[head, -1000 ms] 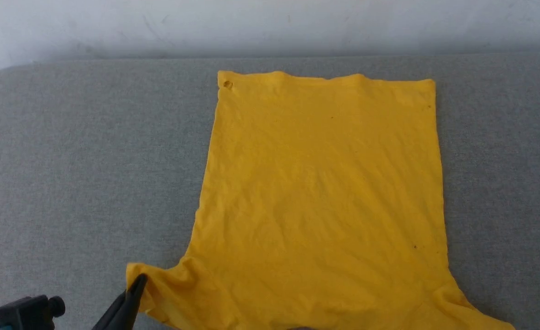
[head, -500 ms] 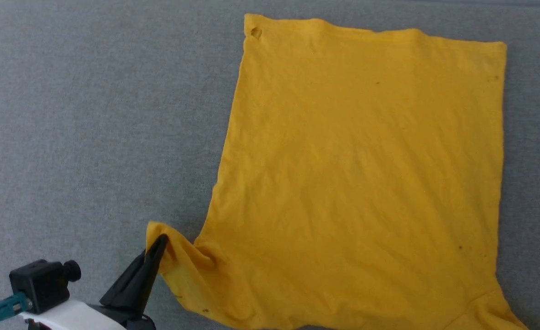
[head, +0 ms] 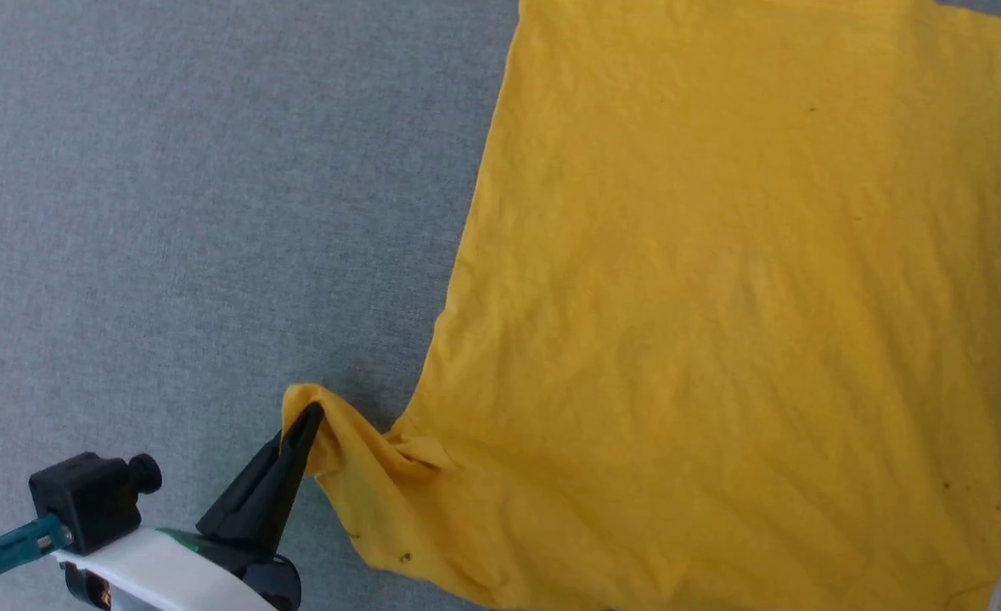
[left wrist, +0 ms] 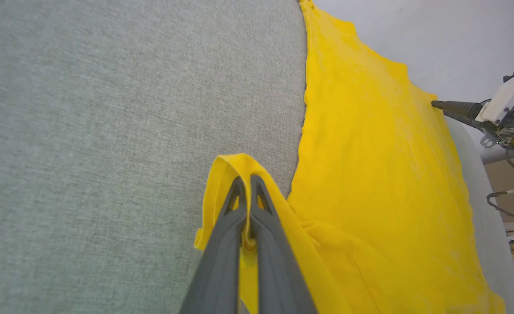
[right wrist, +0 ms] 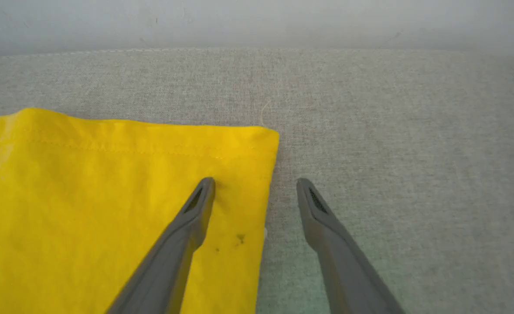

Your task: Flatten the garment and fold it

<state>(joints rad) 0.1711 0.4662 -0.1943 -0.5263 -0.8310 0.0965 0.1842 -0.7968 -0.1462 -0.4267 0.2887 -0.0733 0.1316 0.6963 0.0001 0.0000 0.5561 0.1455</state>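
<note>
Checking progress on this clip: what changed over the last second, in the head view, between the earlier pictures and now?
The left gripper, shut on the garment's sleeve, has lowered it a little towards the grey surface; a second ago it was held higher. The whole picture's shift is the head camera moving, not the garment. Unchanged: the grip, and the garment's body spread flat.
</note>
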